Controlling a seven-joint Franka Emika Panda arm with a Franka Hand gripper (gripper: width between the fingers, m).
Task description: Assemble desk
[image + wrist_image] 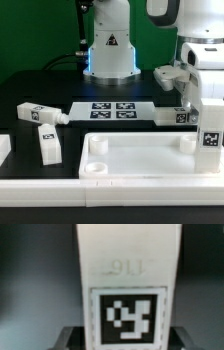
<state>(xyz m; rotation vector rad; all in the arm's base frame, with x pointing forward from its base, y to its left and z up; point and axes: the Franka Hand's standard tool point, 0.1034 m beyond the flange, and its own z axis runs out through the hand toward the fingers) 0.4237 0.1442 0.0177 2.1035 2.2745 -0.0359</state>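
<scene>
Early yet: one leg is seen seated. Another leg [208, 128] is clamped flat in gripper [118, 339] behind tabletop [130, 160] corner, ext. view's right; loose legs [40, 114] are left beyond it, unfitted.

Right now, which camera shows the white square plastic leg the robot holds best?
The wrist view: the white square plastic leg fills the picture, its patterned tag big. On the exterior view's right it looks small, lying flat behind a corner of the flat white tabletop.

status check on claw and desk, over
claw shut on one leg, lying flat behind tabletop corner, exterior view's right. three spare legs lie loose. nothing seen blocking.
</scene>
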